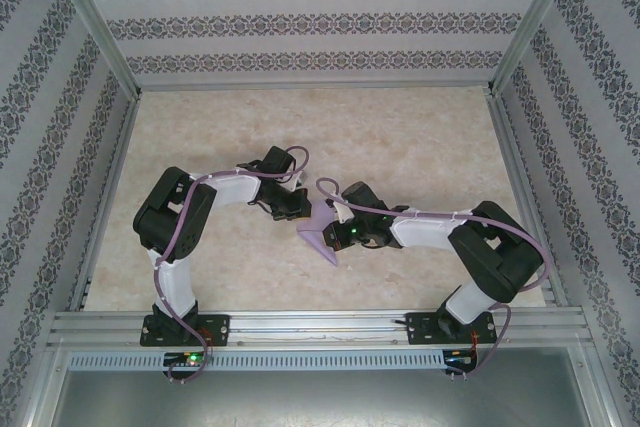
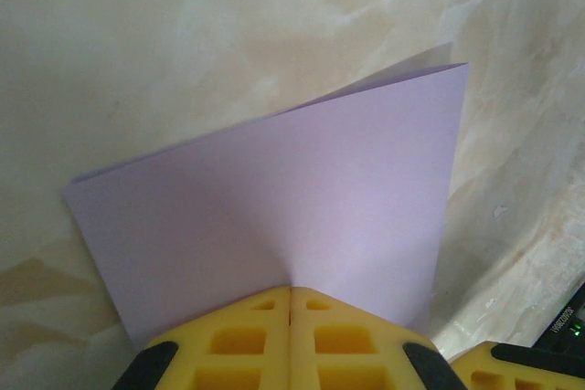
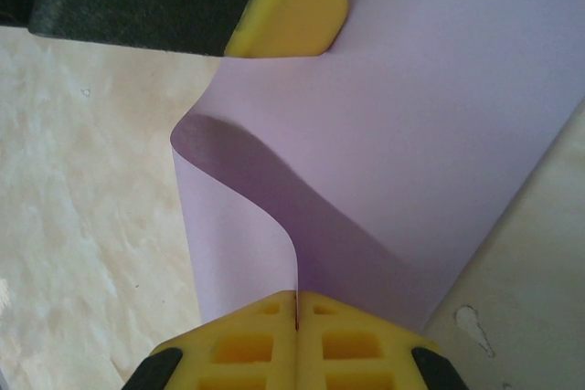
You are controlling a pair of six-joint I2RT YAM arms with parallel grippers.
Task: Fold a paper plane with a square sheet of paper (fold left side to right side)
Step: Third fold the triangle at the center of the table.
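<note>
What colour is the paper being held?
The sheet is plain pale lilac, unmarked; clearest in the left wrist view.

My left arm [image 1: 175, 217] and right arm [image 1: 500, 257] have black joints, white links and purple cables [image 1: 430, 214]; my fingers [image 2: 265, 317] are yellow with square recesses.

Lilac sheet [image 3: 439, 116] cut off at top; fingers [image 3: 228, 321] hide its near edge.

Left tool [image 2: 291, 317] at the bottom edge, two yellow fingers pressed tight together, pinching the near edge of the lilac sheet of paper [image 2: 311, 189]. Folded over, with a second layer peeking out along the far edge. Small crease going up from the pinch. Pale marbled counter [image 2: 183, 34] underneath and all around. Bit of another yellow pad [image 2: 512, 364] low in the right corner.
</note>
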